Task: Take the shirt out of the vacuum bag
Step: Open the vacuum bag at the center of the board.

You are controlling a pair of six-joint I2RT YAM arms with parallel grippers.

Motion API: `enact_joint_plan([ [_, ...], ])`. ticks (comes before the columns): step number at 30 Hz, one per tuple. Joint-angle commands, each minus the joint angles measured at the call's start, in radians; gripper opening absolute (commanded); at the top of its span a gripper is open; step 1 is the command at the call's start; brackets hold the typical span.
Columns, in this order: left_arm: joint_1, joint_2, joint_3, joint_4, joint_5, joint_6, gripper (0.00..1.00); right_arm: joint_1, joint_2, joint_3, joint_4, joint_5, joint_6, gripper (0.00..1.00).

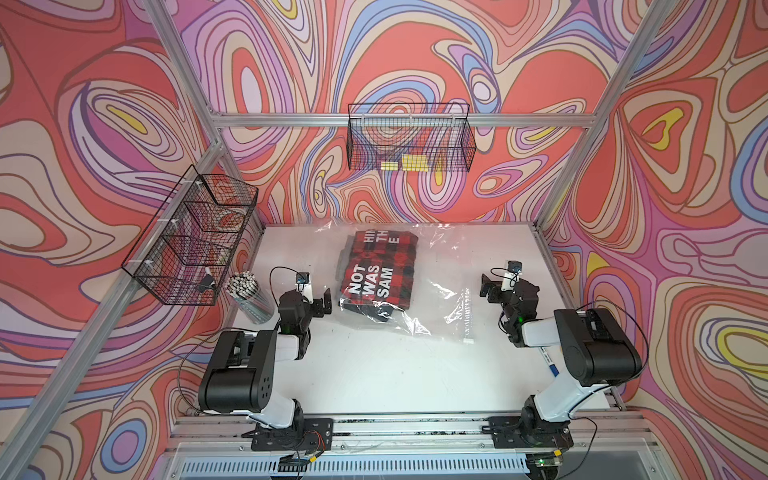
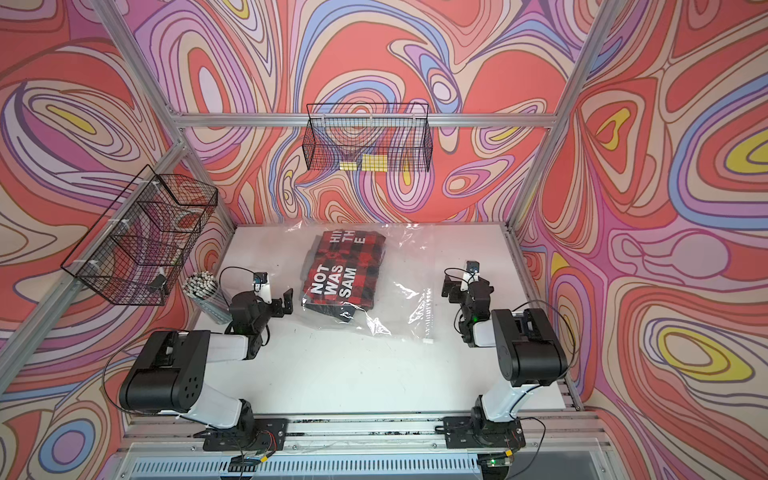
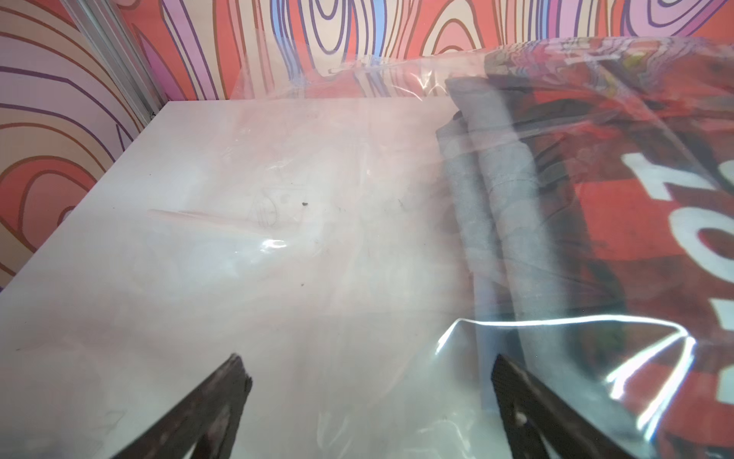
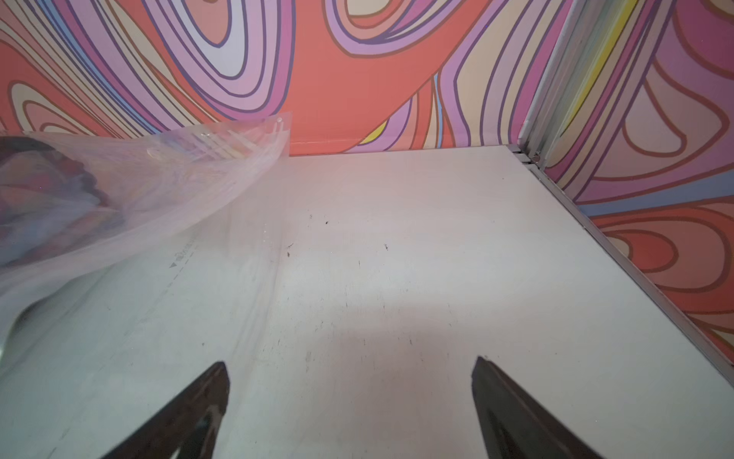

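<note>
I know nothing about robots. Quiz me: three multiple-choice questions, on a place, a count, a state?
1. Where is the red-and-black checked shirt? A on the floor; B inside the clear plastic vacuum bag on the white table; C on the wall.
2. How many black wire baskets hang up? A one; B two; C four.
3. The left gripper and right gripper are: A both open; B both shut; C holding the bag.
B, plastic covers it; B, one behind, one at the side; A, jaws spread, empty.
</note>
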Motion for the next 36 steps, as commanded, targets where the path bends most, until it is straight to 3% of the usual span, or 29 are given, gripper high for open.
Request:
enact_joint_plan([
  [1, 0.004, 0.003, 0.005, 0.006, 0.008, 0.002, 0.99, -0.003, 0.014, 0.014, -0.004, 0.004, 0.002, 0.98],
  [23, 0.006, 0.001, 0.014, -0.006, -0.025, -0.008, 0.99, -0.002, 0.013, 0.014, -0.005, 0.001, 0.002, 0.98],
  [27, 0.006, -0.063, 0.065, -0.158, -0.145, -0.055, 0.99, -0.002, -0.046, 0.060, -0.132, 0.095, 0.042, 0.98],
  [29, 0.005, -0.101, 0.107, -0.261, -0.139, -0.050, 0.99, -0.002, -0.077, 0.100, -0.234, 0.113, 0.045, 0.98],
  [33, 0.004, -0.177, 0.141, -0.391, -0.151, -0.069, 0.99, -0.003, -0.140, 0.063, -0.211, 0.141, 0.052, 0.98],
  [36, 0.004, -0.208, 0.280, -0.628, -0.294, -0.239, 0.99, -0.002, -0.204, 0.058, -0.234, 0.135, 0.043, 0.98],
])
